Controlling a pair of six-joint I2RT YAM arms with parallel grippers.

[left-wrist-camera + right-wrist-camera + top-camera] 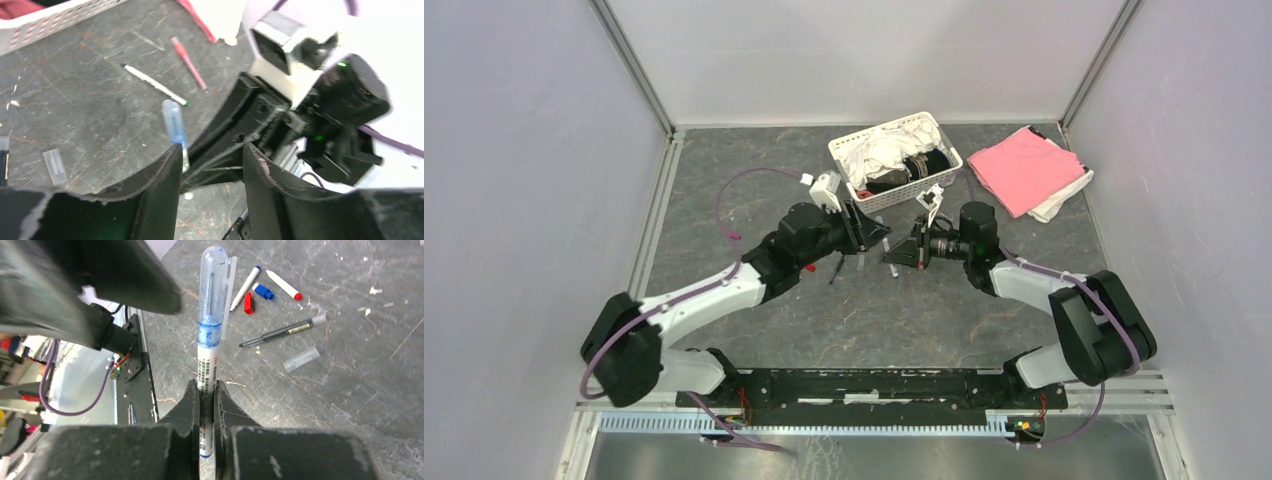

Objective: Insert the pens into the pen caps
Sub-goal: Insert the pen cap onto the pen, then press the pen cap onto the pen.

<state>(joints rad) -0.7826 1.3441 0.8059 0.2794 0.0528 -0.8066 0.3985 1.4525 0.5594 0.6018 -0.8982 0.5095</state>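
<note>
**Grey desk, 1 pen capped and held in the right pincer**

Grey, stone-patterned desk (904, 320) fills the floor of a white-walled booth. A white basket (884, 198) of cloth and dark bits stands at the back, and a folded pink cloth (1024, 168) lies to its right. From where I stand, the 2 arms meet near the middle of the desk, just in front of the basket.

The right pincer (206, 387) is clamped tight on a white pen (207, 371) with printed lettering. It grips the barrel so that the pen sticks out well past the fingertips. A translucent blue cap (210, 290) with a clip sits over the pen's far end.

The left pincer (212, 150) stands partly wide, its 2 black fingers (160, 185) apart with nothing between them. In its own camera the capped end shows just past the tip of 1 finger, at the edge of the gap.

The rest lies loose on the desk beyond the held pen. A blue-ended pen (245, 287) and a red-ended pen (282, 284), both white, lie near each other. Between them are a small blue cap (263, 291) and a red cap (248, 303), just beside the blue-ended pen. Closer in lies a dark pen (280, 332), and near it a clear cap (301, 359).

The left wrist camera also picks out a green-tipped pen (155, 85) and a pink pen (189, 62) flat on the desk, close together but not touching.
</note>
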